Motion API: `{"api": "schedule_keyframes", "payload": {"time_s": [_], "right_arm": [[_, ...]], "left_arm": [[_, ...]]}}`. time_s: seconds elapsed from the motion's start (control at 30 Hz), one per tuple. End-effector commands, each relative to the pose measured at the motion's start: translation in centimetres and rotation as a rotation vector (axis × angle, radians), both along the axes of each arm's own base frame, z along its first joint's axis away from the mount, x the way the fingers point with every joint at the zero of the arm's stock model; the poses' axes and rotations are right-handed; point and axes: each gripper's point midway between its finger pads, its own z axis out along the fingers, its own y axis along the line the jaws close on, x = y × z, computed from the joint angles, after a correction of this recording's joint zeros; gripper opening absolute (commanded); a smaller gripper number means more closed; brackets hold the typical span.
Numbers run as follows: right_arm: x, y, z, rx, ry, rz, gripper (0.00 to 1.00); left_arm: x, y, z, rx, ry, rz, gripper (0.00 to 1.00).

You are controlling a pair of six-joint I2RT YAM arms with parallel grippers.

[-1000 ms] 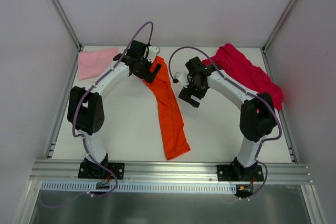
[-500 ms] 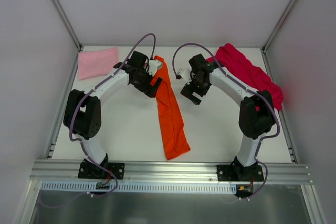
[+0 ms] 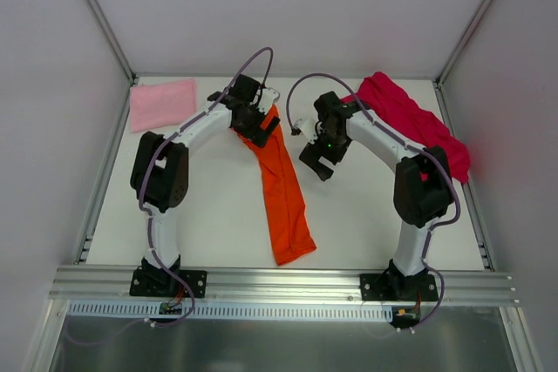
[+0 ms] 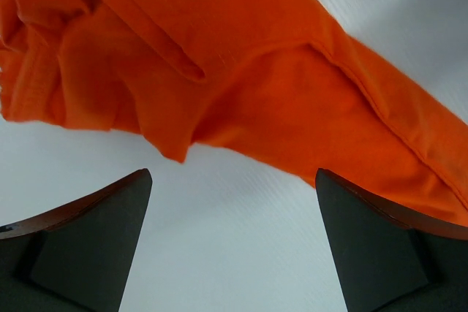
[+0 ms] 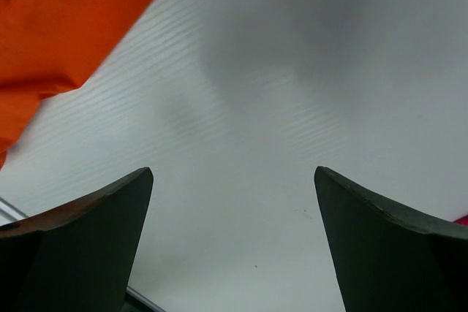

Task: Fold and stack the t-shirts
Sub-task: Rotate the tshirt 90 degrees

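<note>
Left pincer (image 4: 232,180) spread wide, empty, over the bunched far end of the orange t-shirt (image 3: 281,185), a long strip on the worktop (image 3: 209,206); right pincer (image 5: 232,173) likewise released just beside it; pink t-shirt (image 3: 162,104) far-left, magenta t-shirt (image 3: 405,115) heaped far-right.

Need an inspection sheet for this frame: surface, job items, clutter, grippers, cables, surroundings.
Surface: white table, no spills seen.
Job's things: orange t-shirt lies as a long narrow strip mid-table; pink t-shirt folded flat at the far-left corner; magenta t-shirt crumpled at far right. None stacked.
Clutter: nothing seen.
Grippers: left gripper open above the orange t-shirt's far end, holding nothing; right gripper open over bare table.
Cables: purple cables loop above both arms, off the cloth.
Surroundings: white enclosure walls; aluminium rail along the near edge.
</note>
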Motion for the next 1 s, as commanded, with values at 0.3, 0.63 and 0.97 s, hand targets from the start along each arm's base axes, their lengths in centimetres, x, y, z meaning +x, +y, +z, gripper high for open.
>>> {"api": "schedule_keyframes", "payload": {"time_s": [0.3,0.63,0.97], "right_arm": [[-5.9,0.7,4.0,0.099,0.097,0.12,1.0],[-9.4,0.5,5.0,0.109,0.155,0.2,1.0],[-12.0,1.3,2.9,0.026,0.209,0.278,0.99]], "left_arm": [[6.6,-0.6,0.0,0.06,-0.069,0.072,0.99],[7.7,0.1,-1.5,0.08,-0.057,0.108,0.99],[8.7,-0.5,-4.3,0.101,0.009,0.109,0.98]]}}
